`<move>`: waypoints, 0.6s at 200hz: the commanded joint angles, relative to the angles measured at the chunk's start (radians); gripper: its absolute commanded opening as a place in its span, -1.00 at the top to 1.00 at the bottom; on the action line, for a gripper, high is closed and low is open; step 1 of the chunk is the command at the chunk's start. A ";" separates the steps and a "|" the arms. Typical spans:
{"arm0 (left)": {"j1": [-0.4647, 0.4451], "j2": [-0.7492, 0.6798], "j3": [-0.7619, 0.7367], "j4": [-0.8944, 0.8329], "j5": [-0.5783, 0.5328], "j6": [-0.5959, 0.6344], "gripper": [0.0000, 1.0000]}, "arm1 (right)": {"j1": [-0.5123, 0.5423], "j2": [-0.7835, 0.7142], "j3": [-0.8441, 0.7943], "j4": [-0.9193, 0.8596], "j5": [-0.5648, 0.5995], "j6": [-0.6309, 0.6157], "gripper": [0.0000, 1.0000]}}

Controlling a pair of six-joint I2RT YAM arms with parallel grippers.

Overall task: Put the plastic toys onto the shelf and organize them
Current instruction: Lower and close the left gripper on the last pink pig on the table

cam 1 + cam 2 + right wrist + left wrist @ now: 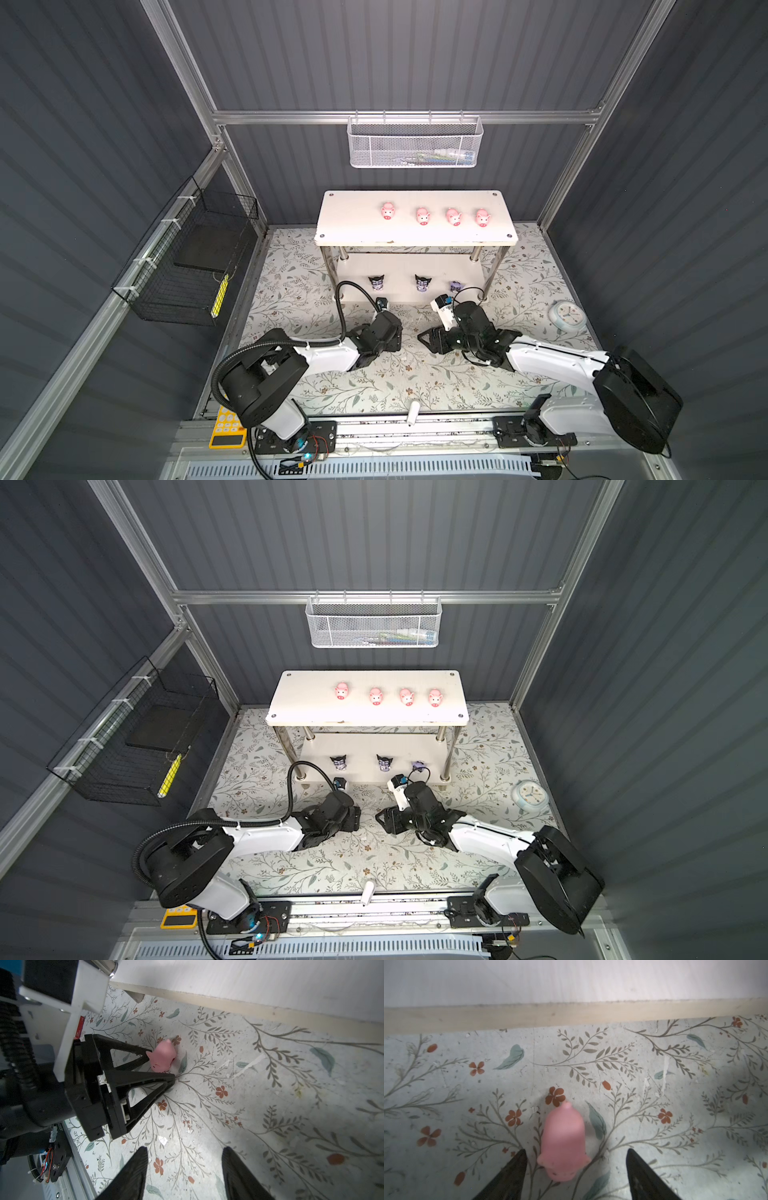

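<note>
**Operator:** What is nearest to me?

**Observer:** Your left gripper (575, 1150) is low over the mat (654, 1105). Its jaws are apart and the pig (562, 1138) stands on the mat between them, its head toward the gripper. One finger is very near an ear, but the other side shows a clear gap, so I judge the pig is not grasped yet.

**Operator:** And my other arm?

**Observer:** Your right gripper (185, 1149) is released too, with nothing between its fingers. It hangs over the mat just beside the left one, facing it.

**Operator:** How does the shelf (349, 216) look behind them?

**Observer:** On the lower board (399, 266) you have three eared toys (422, 284) in a row near the front edge, one of them paler. On the top board (307, 704), four pigs (422, 216) stand in a row, facing you. The left part of that board is bare.

**Operator:** So how much is left?

**Observer:** Seven toys are placed, and only this pig remains. I think you need to close on it, lift it and set it on the bare left part, in line with the others.
</note>
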 commanded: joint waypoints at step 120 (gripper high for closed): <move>-0.007 0.059 0.038 0.032 -0.064 -0.008 -0.27 | -0.020 0.019 -0.023 0.031 -0.032 0.014 -0.18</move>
